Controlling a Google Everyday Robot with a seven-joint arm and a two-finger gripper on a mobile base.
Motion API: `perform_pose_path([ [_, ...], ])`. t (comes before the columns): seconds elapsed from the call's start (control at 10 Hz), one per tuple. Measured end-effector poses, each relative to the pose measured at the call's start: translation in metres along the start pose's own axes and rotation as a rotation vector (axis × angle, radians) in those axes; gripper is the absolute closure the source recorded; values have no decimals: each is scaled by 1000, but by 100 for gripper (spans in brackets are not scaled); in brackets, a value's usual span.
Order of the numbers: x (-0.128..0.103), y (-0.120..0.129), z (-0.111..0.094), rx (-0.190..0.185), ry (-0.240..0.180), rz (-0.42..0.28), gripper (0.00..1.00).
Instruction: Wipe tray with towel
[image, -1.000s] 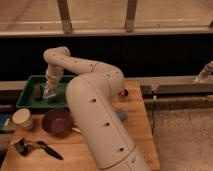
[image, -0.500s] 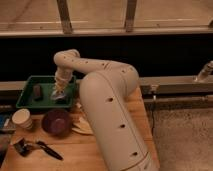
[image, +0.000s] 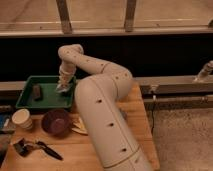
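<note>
A green tray (image: 27, 101) sits at the back left of the wooden table. A small dark object (image: 37, 91) lies inside it on the left. My gripper (image: 63, 86) reaches down into the right part of the tray. A pale cloth-like thing, probably the towel (image: 62, 89), shows at the gripper's tip against the tray floor. The big white arm (image: 100, 115) crosses the middle of the view and hides the table behind it.
A dark red bowl (image: 55, 121) stands in front of the tray. A pale cup (image: 22, 119) is at the left edge. A black-handled tool (image: 37, 147) lies near the front left. Yellowish pieces (image: 79, 127) lie beside the bowl. A dark railing runs behind the table.
The gripper has moved from the left-middle of the tray to its right part, and the arm's elbow has swung to the right.
</note>
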Motion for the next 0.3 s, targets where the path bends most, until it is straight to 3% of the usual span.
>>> perform_pose_path([
  [0.3, -17, 26, 4, -16, -4, -81, 100],
])
